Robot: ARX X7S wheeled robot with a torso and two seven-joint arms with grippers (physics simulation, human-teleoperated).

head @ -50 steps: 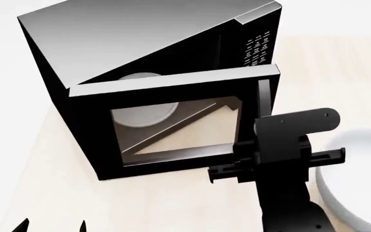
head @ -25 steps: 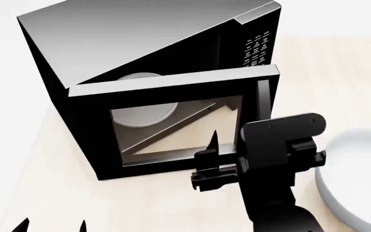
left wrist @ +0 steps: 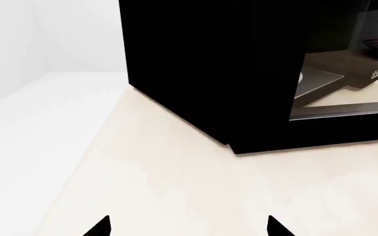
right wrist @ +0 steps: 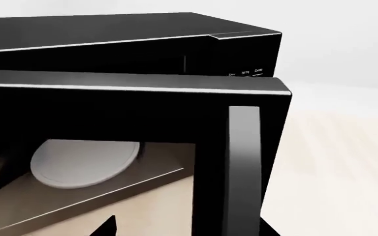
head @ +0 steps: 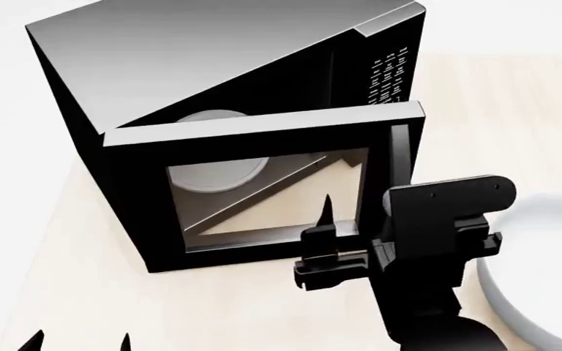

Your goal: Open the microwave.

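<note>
The black microwave (head: 213, 66) with a grey top stands on the pale counter, its glass-windowed door (head: 261, 190) swung partly out from the body. Through the glass I see the white turntable (head: 217, 172). The vertical handle (head: 399, 153) runs down the door's free edge. My right gripper (head: 398, 219) is open just in front of that edge. In the right wrist view the handle (right wrist: 243, 167) stands between the spread fingertips of the right gripper (right wrist: 187, 228), untouched by either. My left gripper (head: 79, 341) is open and empty, low at the near left, apart from the microwave (left wrist: 196, 73).
A large white round dish (head: 544, 278) lies on the counter to the right of my right arm. The keypad (head: 388, 73) faces right of the door opening. The pale counter (left wrist: 175, 187) stretches in front of the left gripper (left wrist: 187, 227), with a white surface beyond its left edge.
My right gripper slid left along the door front, showing one finger, then came back slightly right toward the handle. The door's angle and the left gripper look unchanged.
</note>
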